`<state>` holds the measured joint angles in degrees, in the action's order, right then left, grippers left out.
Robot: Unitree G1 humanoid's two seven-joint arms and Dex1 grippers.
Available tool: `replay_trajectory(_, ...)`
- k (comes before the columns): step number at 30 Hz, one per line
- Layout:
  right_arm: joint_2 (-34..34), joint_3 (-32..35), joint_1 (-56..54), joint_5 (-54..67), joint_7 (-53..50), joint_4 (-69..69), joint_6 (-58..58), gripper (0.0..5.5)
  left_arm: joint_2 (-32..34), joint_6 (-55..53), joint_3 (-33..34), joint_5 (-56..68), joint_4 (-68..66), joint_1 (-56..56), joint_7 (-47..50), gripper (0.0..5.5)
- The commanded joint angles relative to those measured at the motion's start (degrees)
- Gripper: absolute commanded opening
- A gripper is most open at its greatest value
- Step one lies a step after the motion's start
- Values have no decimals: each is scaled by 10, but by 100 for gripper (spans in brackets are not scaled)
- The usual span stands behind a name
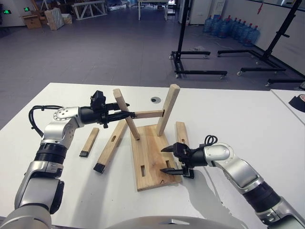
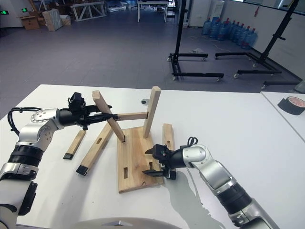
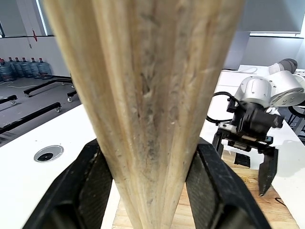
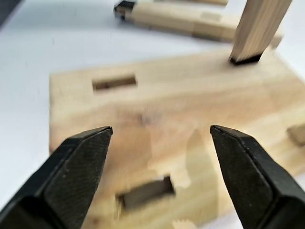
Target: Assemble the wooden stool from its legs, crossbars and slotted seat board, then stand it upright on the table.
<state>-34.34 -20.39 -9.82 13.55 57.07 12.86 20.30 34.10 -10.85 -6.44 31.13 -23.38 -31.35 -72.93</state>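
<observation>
Left claw (image 1: 128, 114) clamps the leg frame (image 1: 150, 114), which stands tilted on the board (image 1: 147, 160) mid-table. Right claw (image 1: 165, 160) hovers open over the board's near right. Best to pin the board and square the legs over their slots before pressing.

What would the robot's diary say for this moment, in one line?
left jaws: shut on leg | right jaws: open over seat board | stage: mid-assembly

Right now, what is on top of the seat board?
A left leg and right leg, tilted, joined by a crossbar, stand on the board; the left hand grips the left one. The open right hand hangs over its near corner. Leg ends cover what is beneath.
</observation>
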Motion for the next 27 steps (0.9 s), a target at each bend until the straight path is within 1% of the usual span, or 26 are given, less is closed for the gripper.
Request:
replay_trajectory(1, 49, 120, -61, 87, -59, 67, 2, 379, -17, -60, -123, -123, -58, 129, 23, 202)
replay_trajectory(2, 61, 133, -77, 83, -80, 76, -16, 379, -16, -61, -123, -122, -56, 129, 25, 202)
replay_trajectory(4, 90, 143, -115, 27, -149, 67, -69, 379, -14, -63, -124, -122, -56, 129, 26, 202)
replay_trajectory(6, 101, 111, -151, -88, -224, 30, -136, 379, -12, -65, -126, -123, -58, 128, 24, 202)
replay_trajectory(8, 115, 67, -181, -186, -283, -7, -177, 379, -13, -67, -130, -124, -57, 125, 21, 202)
replay_trajectory(10, 129, 42, -202, -240, -314, -34, -199, 379, -14, -69, -134, -124, -53, 122, 20, 202)
replay_trajectory(13, 138, 37, -204, -266, -341, -96, -222, 379, -15, -73, -137, -121, -45, 118, 16, 202)
replay_trajectory(17, 108, -35, -180, -316, -295, -206, -310, 379, -18, -81, -137, -106, -24, 126, 13, 202)
replay_trajectory(19, 96, -60, -161, -306, -241, -233, -310, 379, -20, -89, -139, -95, -5, 128, 12, 202)
replay_trajectory(21, 82, -78, -154, -314, -208, -248, -310, 379, -22, -93, -143, -90, 5, 129, 15, 202)
replay_trajectory(25, 55, -113, -140, -355, -172, -249, -294, 379, -23, -98, -150, -81, 28, 143, 28, 202)
replay_trajectory(27, 51, -118, -135, -357, -167, -245, -278, 379, -23, -101, -154, -75, 37, 147, 34, 202)
